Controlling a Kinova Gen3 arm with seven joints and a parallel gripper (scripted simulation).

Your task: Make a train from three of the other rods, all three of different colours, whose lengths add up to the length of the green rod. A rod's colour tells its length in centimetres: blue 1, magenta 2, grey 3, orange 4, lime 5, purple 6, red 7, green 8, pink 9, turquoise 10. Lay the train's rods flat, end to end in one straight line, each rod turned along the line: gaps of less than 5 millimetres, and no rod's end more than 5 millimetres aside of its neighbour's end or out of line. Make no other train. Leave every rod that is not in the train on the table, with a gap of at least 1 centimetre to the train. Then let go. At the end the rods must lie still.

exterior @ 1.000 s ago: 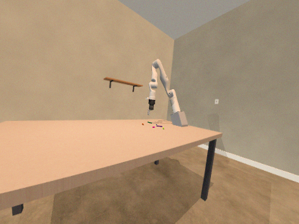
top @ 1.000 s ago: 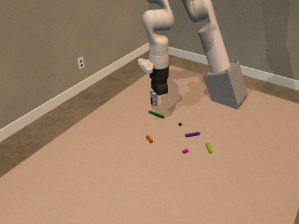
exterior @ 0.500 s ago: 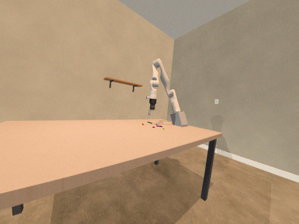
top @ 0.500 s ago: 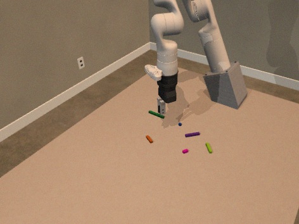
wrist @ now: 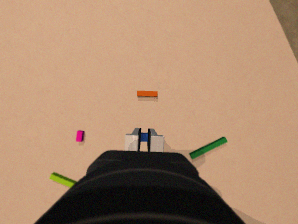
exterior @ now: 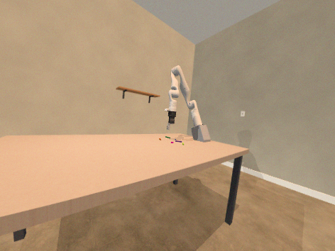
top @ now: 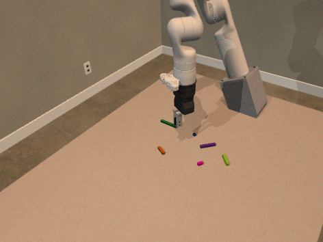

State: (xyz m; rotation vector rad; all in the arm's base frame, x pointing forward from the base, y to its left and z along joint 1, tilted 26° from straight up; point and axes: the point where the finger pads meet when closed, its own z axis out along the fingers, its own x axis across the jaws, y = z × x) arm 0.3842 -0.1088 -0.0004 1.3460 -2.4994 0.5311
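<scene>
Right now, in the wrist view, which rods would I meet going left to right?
Lime rod → magenta rod → orange rod → green rod. The blue bit between the fingers overlaps the orange one's span.

beige walls, a wooden wall shelf [exterior: 138,91], white baseboard [top: 68,102] and brown floor [exterior: 270,220].

A bare room, likely a home – skirting board [top: 79,97], wall socket [top: 87,68], wooden shelf [exterior: 138,91]
</scene>
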